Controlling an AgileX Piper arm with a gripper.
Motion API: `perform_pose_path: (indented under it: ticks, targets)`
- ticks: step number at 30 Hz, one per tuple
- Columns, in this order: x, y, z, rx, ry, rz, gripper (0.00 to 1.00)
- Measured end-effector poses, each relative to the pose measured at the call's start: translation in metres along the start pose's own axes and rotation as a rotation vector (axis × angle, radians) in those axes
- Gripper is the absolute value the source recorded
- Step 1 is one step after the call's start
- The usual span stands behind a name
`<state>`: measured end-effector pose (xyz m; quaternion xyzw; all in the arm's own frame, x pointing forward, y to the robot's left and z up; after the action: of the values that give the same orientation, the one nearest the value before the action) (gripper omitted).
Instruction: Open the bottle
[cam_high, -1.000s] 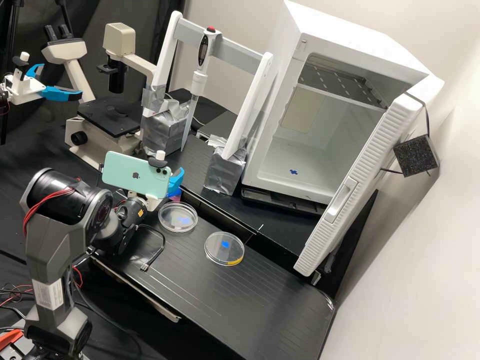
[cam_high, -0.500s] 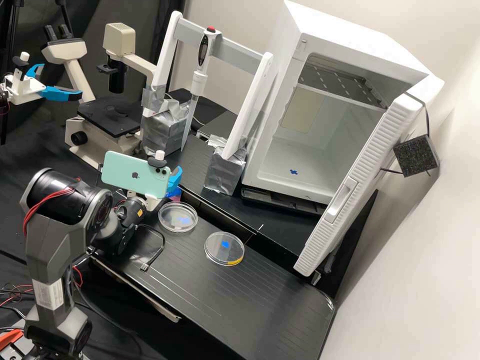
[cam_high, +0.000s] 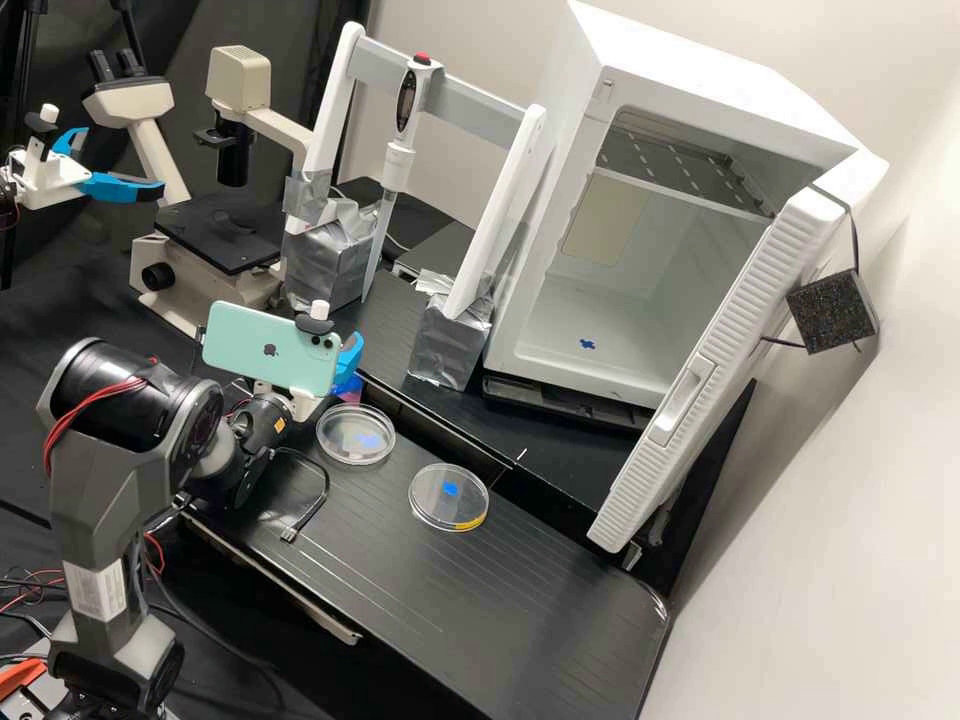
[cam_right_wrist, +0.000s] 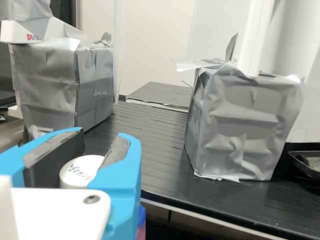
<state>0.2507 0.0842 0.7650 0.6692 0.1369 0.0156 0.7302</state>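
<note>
Pale walls (cam_high: 800, 590) bounded the black, fine-grooved bench (cam_high: 540, 600). Bottle (cam_high: 349, 396): mostly hidden beneath the hand (cam_right_wrist: 102, 134), near a shallow clear dish (cam_high: 356, 434); pinkish body, round white cap (cam_right_wrist: 75, 172) bearing handwriting. Hand clamped on the cap, one dark-padded blue finger to each side. Judged light and firm, the cap's smooth wall liable to slip under a twist; best held squarely across that wall, body steadied lest it turn too. Glass or plastic body: could not tell. Outward, a second clear dish (cam_high: 448, 497), round and brittle-looking; crinkled silver tape on two boxy blocks (cam_right_wrist: 245, 125); farthest out, a white cabinet (cam_high: 550, 220), smooth-walled, its open door (cam_high: 710, 360) ribbed.
</note>
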Motion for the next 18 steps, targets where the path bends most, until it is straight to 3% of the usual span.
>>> perform_pose_path:
  ticks: [18]
  targets:
    - [-0.010, 0.024, -0.014, 0.003, 0.054, 0.093, 0.00]
